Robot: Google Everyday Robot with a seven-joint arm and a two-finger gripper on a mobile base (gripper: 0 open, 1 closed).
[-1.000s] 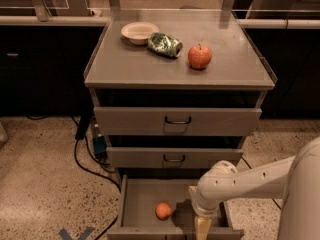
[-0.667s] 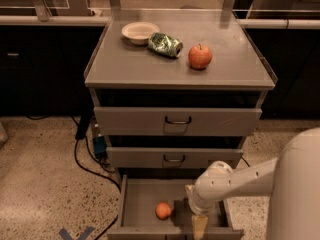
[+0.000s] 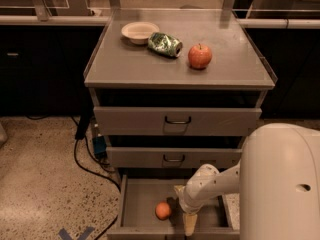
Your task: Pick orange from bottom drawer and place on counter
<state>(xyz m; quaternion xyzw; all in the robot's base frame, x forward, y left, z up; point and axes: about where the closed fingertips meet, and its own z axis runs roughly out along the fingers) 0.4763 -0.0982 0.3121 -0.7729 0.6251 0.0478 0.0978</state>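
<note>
The orange [image 3: 163, 210] lies on the floor of the pulled-out bottom drawer [image 3: 137, 199], left of centre. My gripper [image 3: 183, 208] reaches down into this drawer just right of the orange, close to it but not around it. Its jaws look open, with one tan finger [image 3: 190, 224] near the drawer front and the other [image 3: 178, 189] further back. The counter [image 3: 130, 64] is the grey top of the cabinet, above the two shut upper drawers.
On the counter stand a white bowl [image 3: 139, 32], a crushed green can [image 3: 164, 44] and a red apple [image 3: 200, 56]. My white arm housing [image 3: 280, 184] fills the lower right. Cables [image 3: 85, 154] run along the floor left of the cabinet.
My arm has shifted a little left, closer to the orange. The arm housing fills more of the lower right. The orange has not moved.
</note>
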